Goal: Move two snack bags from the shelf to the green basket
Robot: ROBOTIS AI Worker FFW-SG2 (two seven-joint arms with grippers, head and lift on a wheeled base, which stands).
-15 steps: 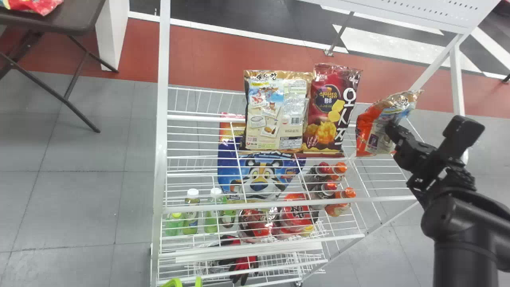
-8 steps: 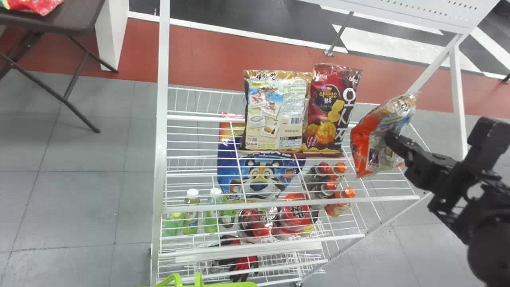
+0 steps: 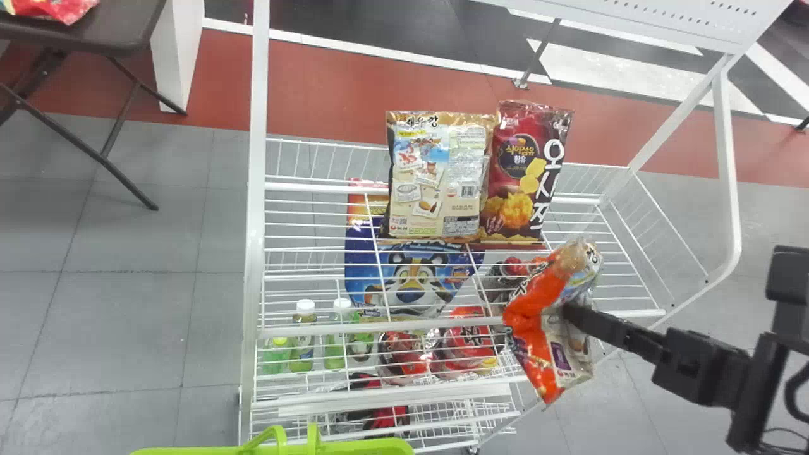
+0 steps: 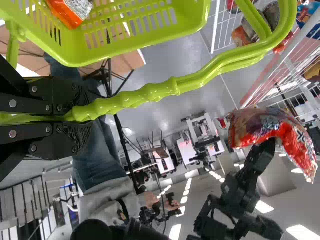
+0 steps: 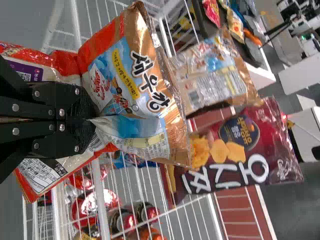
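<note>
Head view, watching from my end: the right gripper pinches an orange-and-beige snack bag by its middle. The bag hangs tilted at the near edge of the shelf, toward that edge's right corner. Toward the shelf's far edge two bags stand side by side: a beige bag and, just to its right, a maroon bag. Below, through the wires, I log a blue bag with a tiger face and white-capped bottles. The rim of the green basket cuts into the bottom edge; a dark table at upper left carries a red bag.

Left wrist view adds the basket's inside: an orange bag lies in it. The left gripper is closed around the basket's green handle. Well apart from it, the other arm holds its bag out in the air.

Right wrist view gives me the grip close up. The right gripper has its fingers pressed together on a fold of the bag, the film creased where they bite, orange ends splayed to both sides. Behind that I note red-capped bottles under the wires, and more bags on the table.
</note>
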